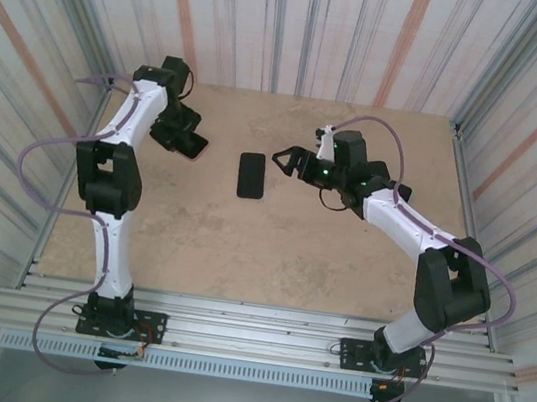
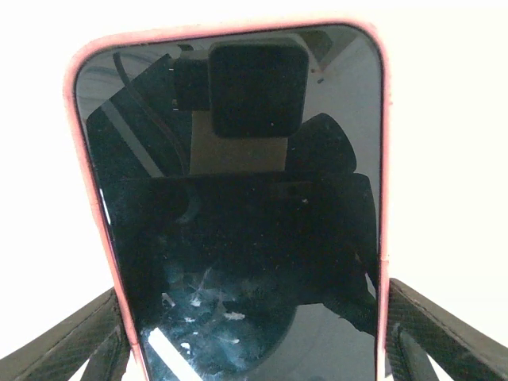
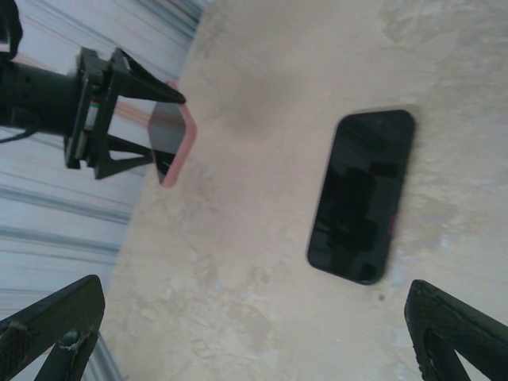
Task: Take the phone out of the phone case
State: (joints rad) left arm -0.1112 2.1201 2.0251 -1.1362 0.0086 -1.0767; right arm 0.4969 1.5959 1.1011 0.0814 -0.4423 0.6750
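My left gripper is shut on a pink phone case and holds it above the table at the back left. A glossy black face fills the pink rim and reflects the camera. The carbon fingers press on both long edges. In the right wrist view the pink case shows edge-on between those fingers. A black phone lies flat on the table's middle, apart from both grippers, and in the right wrist view this black phone is glossy. My right gripper stands open just to its right, with nothing between its fingers.
The tan table is walled by striped corrugated panels at the back and on both sides. A metal rail runs along the near edge by the arm bases.
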